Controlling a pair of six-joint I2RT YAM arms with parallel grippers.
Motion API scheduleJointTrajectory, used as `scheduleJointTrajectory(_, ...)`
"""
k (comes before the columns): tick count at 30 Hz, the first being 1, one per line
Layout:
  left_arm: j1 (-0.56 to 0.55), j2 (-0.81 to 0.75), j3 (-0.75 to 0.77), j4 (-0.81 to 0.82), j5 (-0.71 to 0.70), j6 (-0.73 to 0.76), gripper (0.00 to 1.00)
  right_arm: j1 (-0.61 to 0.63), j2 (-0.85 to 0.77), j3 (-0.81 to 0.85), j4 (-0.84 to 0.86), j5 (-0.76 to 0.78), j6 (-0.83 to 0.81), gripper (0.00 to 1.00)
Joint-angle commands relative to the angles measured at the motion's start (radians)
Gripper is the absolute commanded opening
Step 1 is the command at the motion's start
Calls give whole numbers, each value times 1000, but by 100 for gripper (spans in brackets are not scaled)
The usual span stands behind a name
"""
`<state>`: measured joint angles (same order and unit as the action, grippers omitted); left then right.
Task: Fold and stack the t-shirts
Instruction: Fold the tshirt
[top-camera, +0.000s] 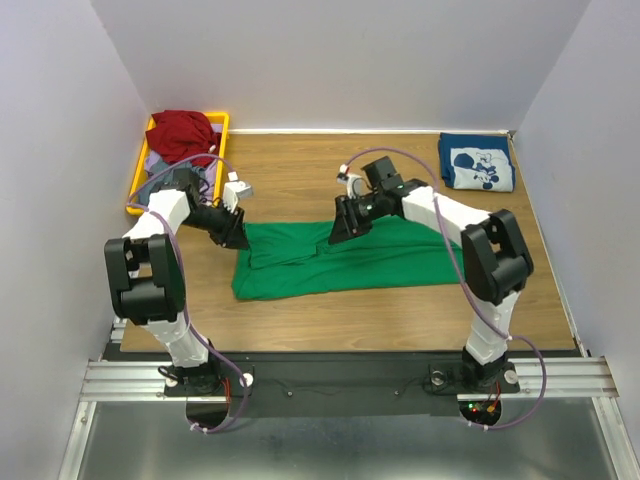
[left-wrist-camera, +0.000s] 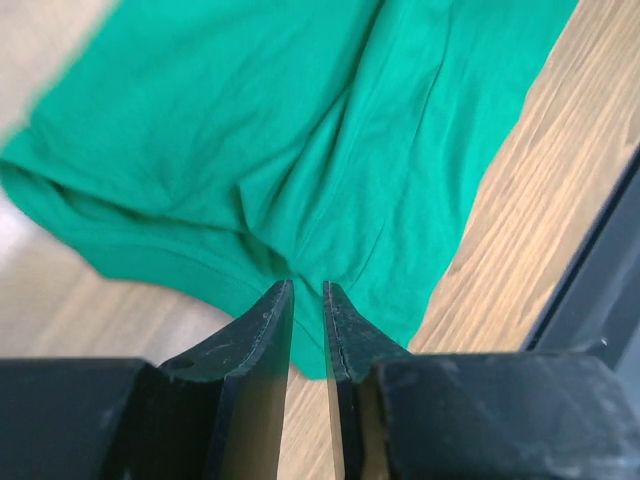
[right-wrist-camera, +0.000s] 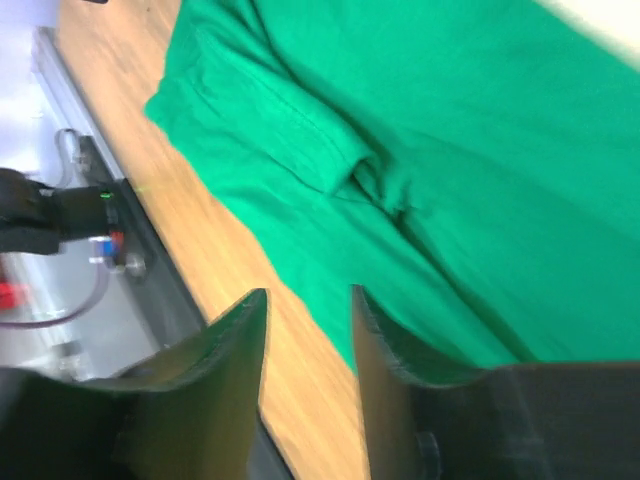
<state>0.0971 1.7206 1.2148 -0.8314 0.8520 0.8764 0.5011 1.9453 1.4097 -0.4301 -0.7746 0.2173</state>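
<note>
The plain bright green t-shirt (top-camera: 345, 260) lies spread and rumpled across the middle of the wooden table. My left gripper (top-camera: 238, 232) is at its left end. In the left wrist view the jaws (left-wrist-camera: 308, 288) stand nearly together, and the green cloth (left-wrist-camera: 250, 120) lies loose below the tips. My right gripper (top-camera: 340, 232) is over the shirt's far edge near its middle. In the right wrist view it (right-wrist-camera: 308, 292) is open and empty above the green cloth (right-wrist-camera: 450, 150) and bare wood. The navy t-shirt (top-camera: 477, 162) with a white cartoon print lies folded at the back right.
A yellow bin (top-camera: 138, 175) at the back left holds a red cloth (top-camera: 182, 130) and other clothes. White walls close in three sides. A metal rail (top-camera: 340, 378) runs along the near edge.
</note>
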Motion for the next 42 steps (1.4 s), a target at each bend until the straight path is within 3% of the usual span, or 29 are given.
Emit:
scheduleJointTrajectory(1, -72, -102, 9, 105, 18, -103, 30, -45, -121, 28, -142, 115, -194, 40)
scheduleJointTrajectory(5, -189, -108, -32, 228, 19, -220, 29, -73, -175, -84, -179, 207, -280, 29)
scheduleJointTrajectory(9, -287, -82, -69, 378, 12, -338, 28, -122, -154, -129, -182, 233, -329, 25)
scheduleJointTrajectory(14, -329, -24, -98, 469, -51, -428, 26, -151, -85, -132, -177, 273, -372, 22)
scheduleJointTrajectory(25, -326, 117, -72, 480, -200, -488, 22, -179, 0, -94, -153, 278, -400, 19)
scheduleJointTrajectory(29, -324, 47, -18, 428, -214, -450, 24, -185, -139, -57, -182, 285, -421, 23)
scheduleJointTrajectory(32, -324, -44, -8, 388, -281, -445, 24, -200, -215, -20, -199, 409, -475, 27)
scheduleJointTrajectory(42, -342, -58, -73, 340, -484, -488, 23, -239, -77, 6, -197, 567, -567, 23)
